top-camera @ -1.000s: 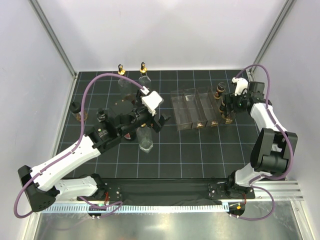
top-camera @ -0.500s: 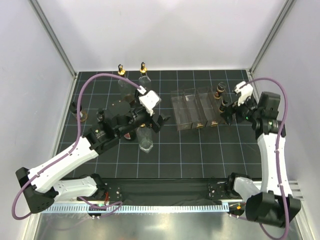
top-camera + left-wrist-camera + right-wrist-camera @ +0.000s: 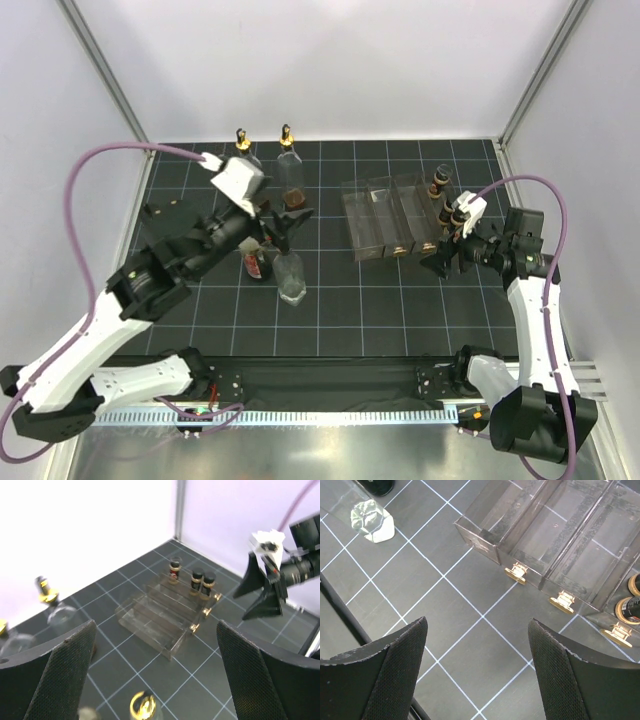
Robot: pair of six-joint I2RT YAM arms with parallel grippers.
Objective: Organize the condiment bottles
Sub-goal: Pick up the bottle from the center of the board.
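Two tall clear bottles with gold pourers (image 3: 287,135) stand at the back of the black grid mat. A third clear bottle (image 3: 291,277) stands mid-mat, its gold top (image 3: 142,706) low between my left fingers. Beside it is the dark red sauce bottle (image 3: 256,263). Small dark bottles (image 3: 198,578) stand in the right lane of the clear rack (image 3: 385,215). My left gripper (image 3: 283,228) hangs open above the third clear bottle, holding nothing. My right gripper (image 3: 445,262) is open over bare mat just in front of the rack (image 3: 540,535).
White enclosure walls with metal posts close in the mat on three sides. The rack's gold front fittings (image 3: 516,572) face the near edge. A purple cable loops high over the left arm (image 3: 150,290). The clear bottle's base (image 3: 367,515) shows at the upper left of the right wrist view.
The left arm has risen and swung left and back, its gripper still open. The right gripper has drawn back from the rack's right lane toward the near side and opened a little wider.
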